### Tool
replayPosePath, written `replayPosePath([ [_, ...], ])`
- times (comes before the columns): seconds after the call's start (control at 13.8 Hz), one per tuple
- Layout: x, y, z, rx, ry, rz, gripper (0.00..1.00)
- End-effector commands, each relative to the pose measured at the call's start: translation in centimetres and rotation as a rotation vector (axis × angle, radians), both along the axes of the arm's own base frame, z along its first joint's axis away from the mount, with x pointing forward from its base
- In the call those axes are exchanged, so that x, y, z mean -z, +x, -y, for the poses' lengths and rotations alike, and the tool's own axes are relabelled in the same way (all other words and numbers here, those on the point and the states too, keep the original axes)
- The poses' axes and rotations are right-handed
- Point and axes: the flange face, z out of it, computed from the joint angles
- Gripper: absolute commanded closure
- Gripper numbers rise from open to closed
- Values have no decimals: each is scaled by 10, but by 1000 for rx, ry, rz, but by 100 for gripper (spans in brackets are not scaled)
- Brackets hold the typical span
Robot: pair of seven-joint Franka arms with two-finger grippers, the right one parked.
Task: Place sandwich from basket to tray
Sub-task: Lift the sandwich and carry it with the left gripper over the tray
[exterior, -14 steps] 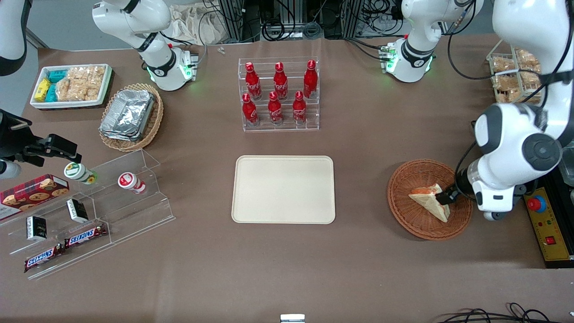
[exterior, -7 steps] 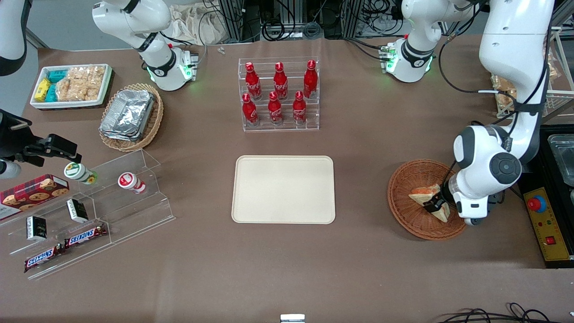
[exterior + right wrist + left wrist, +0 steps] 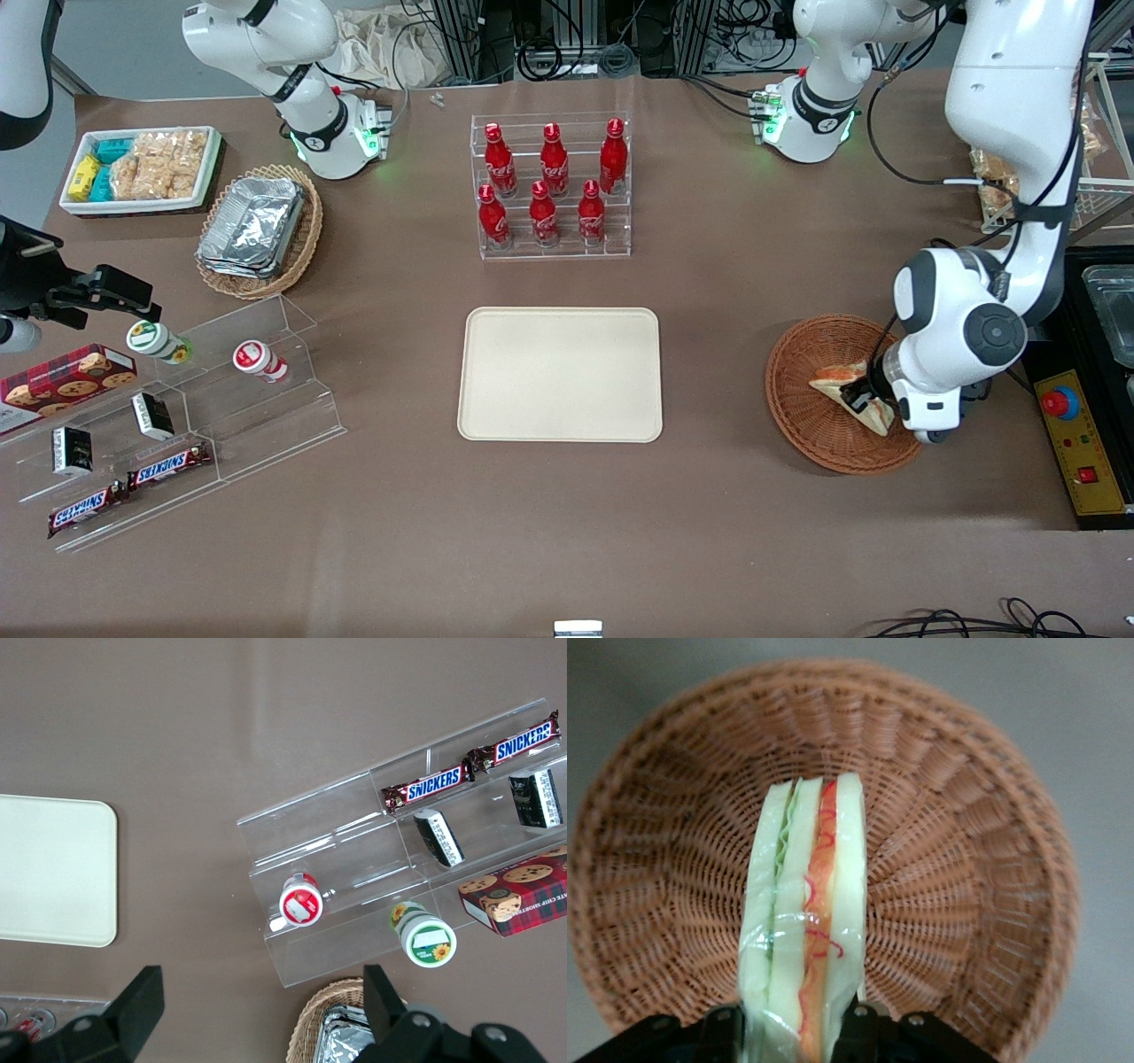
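Gripper (image 3: pixel 861 396) clamped across the sandwich (image 3: pixel 842 387), wedge standing on edge inside the basket (image 3: pixel 802 412); tray (image 3: pixel 560 374) lies sideways toward the parked arm's end.

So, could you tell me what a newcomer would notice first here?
Probably the gripper shut on the sandwich, standing on edge in the wicker basket toward the working arm's end. Then the bare cream tray mid-table, with red bottles racked farther from the front camera.
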Motion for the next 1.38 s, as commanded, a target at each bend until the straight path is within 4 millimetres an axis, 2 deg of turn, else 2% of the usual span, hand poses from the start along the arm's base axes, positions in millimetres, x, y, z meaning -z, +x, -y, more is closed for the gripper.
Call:
replayPosePath([
  [0.0,-86,-23,46,196,-7,-40,100],
  [0.14,-102,-48,119,438,-33,-106,100],
  [0.22,-102,-58,156,557,-52,-104,100],
  [0.43,-69,-80,255,753,-142,-29,100],
  [0.58,-40,-95,303,800,-163,-2,100],
  [0.72,-5,-93,318,839,-164,29,100],
  [0.87,16,-97,323,867,-154,17,100],
  [1.09,29,-94,328,885,-154,32,100],
  [1.3,43,-93,347,885,-182,49,100],
])
